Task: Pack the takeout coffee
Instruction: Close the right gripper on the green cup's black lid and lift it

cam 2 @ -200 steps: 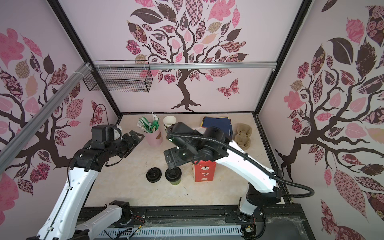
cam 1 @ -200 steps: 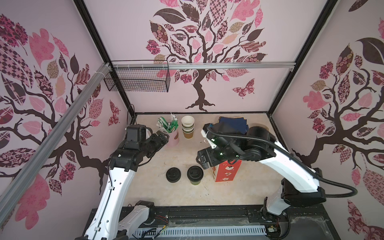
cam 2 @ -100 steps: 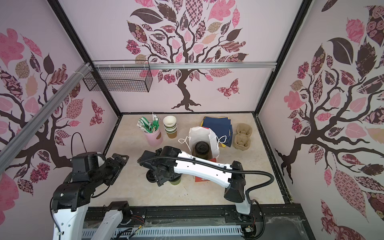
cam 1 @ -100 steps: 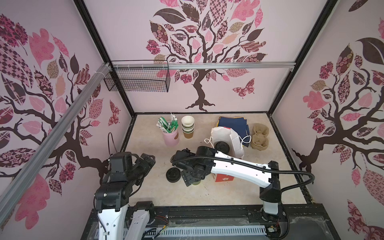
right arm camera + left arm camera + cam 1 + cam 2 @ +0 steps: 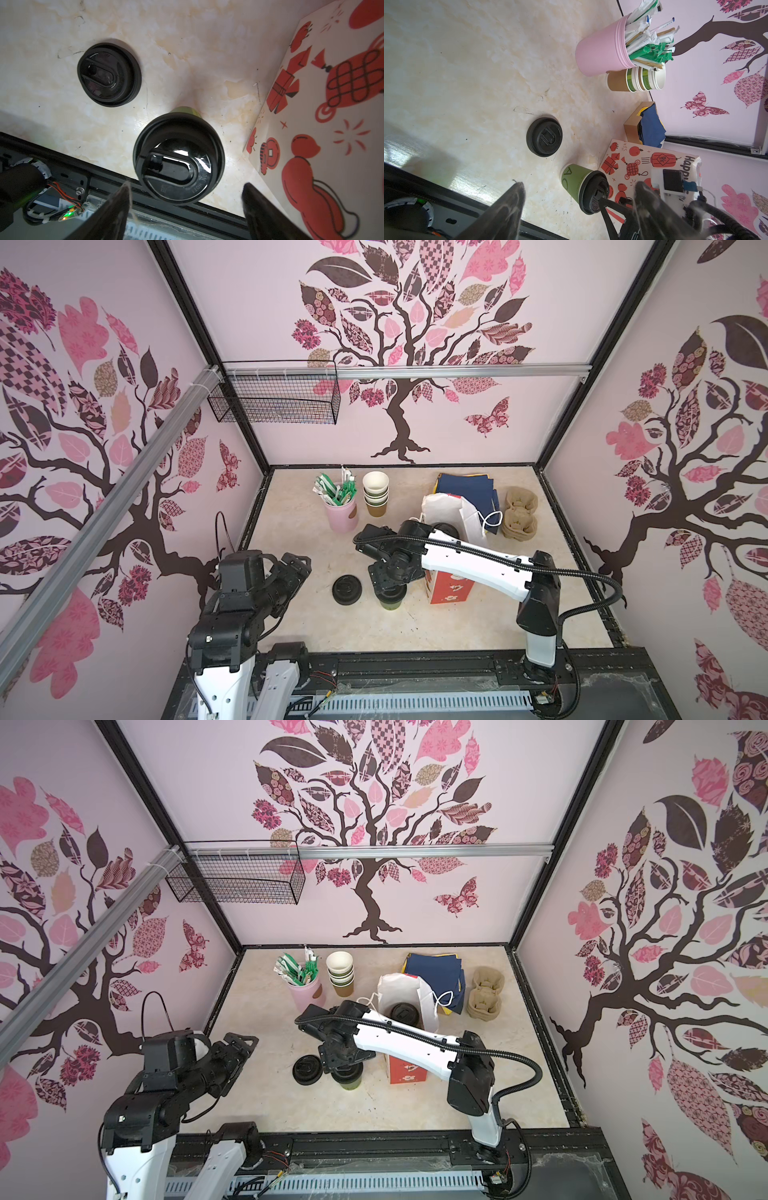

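One takeout coffee, a green cup with a black lid point(image 5: 178, 158), stands on the table near the front, in both top views point(image 5: 392, 602) point(image 5: 351, 1082). My right gripper point(image 5: 186, 185) hangs open just above it, one finger on each side of the lid, touching nothing. A second lidded cup point(image 5: 446, 529) point(image 5: 404, 1012) stands inside the white and red paper bag point(image 5: 451, 587). My left gripper point(image 5: 297, 566) point(image 5: 579, 185) is open and empty, drawn back at the front left.
A squat black stack of lids point(image 5: 347, 590) lies just left of the front cup. At the back stand a pink cup of straws point(image 5: 343, 512), stacked empty cups point(image 5: 376, 493), navy napkins point(image 5: 469, 489) and cardboard carriers point(image 5: 519, 512).
My right arm swung from over the bag down to the front cup, uncovering the bag's mouth. My left arm pulled back toward the front left.
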